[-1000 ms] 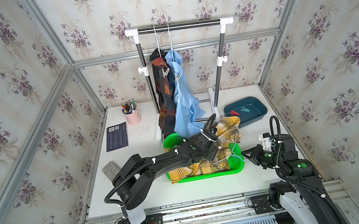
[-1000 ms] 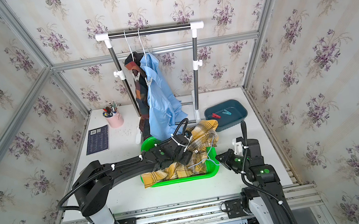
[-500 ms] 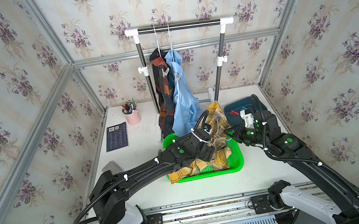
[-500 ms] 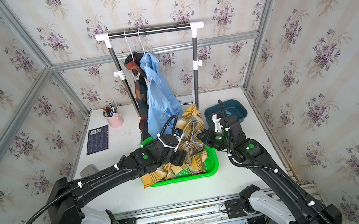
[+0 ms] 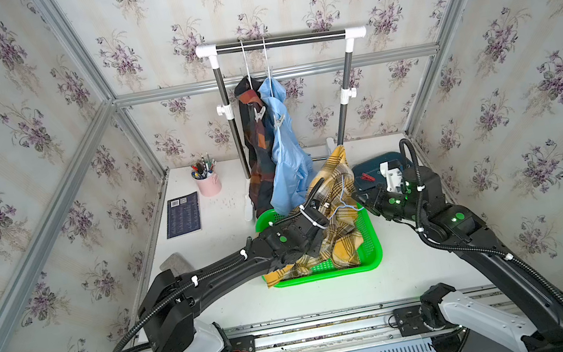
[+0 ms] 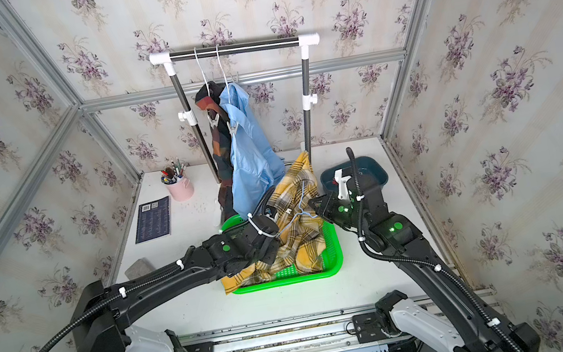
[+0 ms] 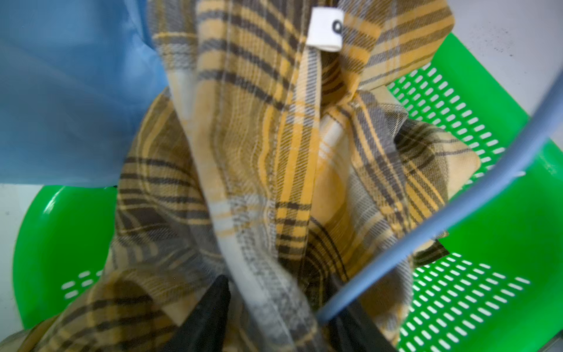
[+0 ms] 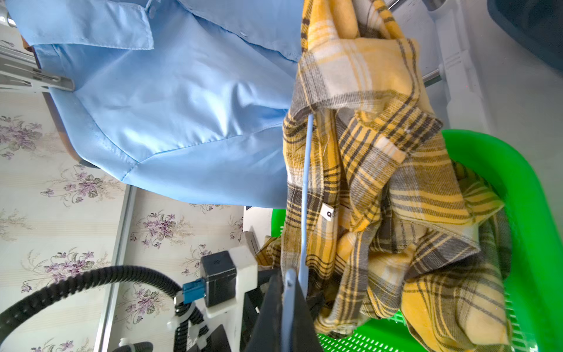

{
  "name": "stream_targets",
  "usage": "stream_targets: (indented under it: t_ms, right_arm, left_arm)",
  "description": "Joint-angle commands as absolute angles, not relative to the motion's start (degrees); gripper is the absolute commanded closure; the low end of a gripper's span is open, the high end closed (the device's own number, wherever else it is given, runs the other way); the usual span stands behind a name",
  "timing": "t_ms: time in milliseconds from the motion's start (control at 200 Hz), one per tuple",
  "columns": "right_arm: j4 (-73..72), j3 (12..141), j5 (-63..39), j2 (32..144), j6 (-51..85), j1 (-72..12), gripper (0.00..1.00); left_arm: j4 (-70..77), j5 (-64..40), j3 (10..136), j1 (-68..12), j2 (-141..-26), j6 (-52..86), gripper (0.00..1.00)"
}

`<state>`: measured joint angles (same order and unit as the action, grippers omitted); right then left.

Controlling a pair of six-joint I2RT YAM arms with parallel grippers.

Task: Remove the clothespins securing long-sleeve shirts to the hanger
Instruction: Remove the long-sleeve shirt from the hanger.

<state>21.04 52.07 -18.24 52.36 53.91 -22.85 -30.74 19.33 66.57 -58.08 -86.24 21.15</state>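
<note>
In both top views my two arms reached up from the bottom edge of the frame to the green basket (image 5: pixel 326 276) at centre. My left gripper (image 7: pixel 278 292) was buried in the yellow plaid shirt (image 5: pixel 343 240). Its wrist view showed the jaws partway apart with a fold of the plaid between them, and I could not tell whether they pinched it. My right gripper (image 8: pixel 289 286) was clamped on the thin blue hanger (image 8: pixel 305 195), right of centre. A second before, that gripper had sat lower, by the basket's lower right corner, and the shirt had lain slumped in the basket. By this moment the shirt stood pulled up into a peak, its tail still in the basket. Right of the peak, a red clothespin (image 5: pixel 367 177) lay in the dark tray (image 5: pixel 381 163). Above centre, the light blue shirt (image 5: pixel 286 168) and the dark plaid shirt (image 5: pixel 257 165) hung from the rail (image 5: pixel 280 42) as before. A pale clothespin (image 5: pixel 260 113) sat on the dark one, and another pale clothespin (image 5: pixel 279 121) on the blue.
</note>
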Motion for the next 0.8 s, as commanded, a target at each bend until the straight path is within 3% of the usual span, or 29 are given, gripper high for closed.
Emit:
stream_targets:
  t_ms: [0,85,225,505,794]
  right_arm:
    - [18.3,52.5,-15.7,53.1,52.6,-22.9,1.00]
    - [18.0,53.0,-14.8,54.1,51.8,-22.9,1.00]
    - [17.8,55.1,-14.4,55.9,50.9,-22.3,1.00]
    - [17.7,56.4,-21.4,56.0,50.2,-12.9,1.00]
    - [11.8,55.6,-28.6,56.7,56.0,-9.3,1.00]
  left_arm:
    - [-34.1,22.0,65.4,-58.4,-83.8,24.0,0.67]
    - [-35.3,22.0,64.3,-58.7,-82.0,24.5,0.78]
    - [-36.1,21.6,61.6,-59.0,-79.2,26.0,0.86]
    - [-36.1,22.6,57.0,-59.0,-76.3,26.7,0.87]
    - [-30.0,21.6,53.5,-61.0,-79.6,29.6,0.87]
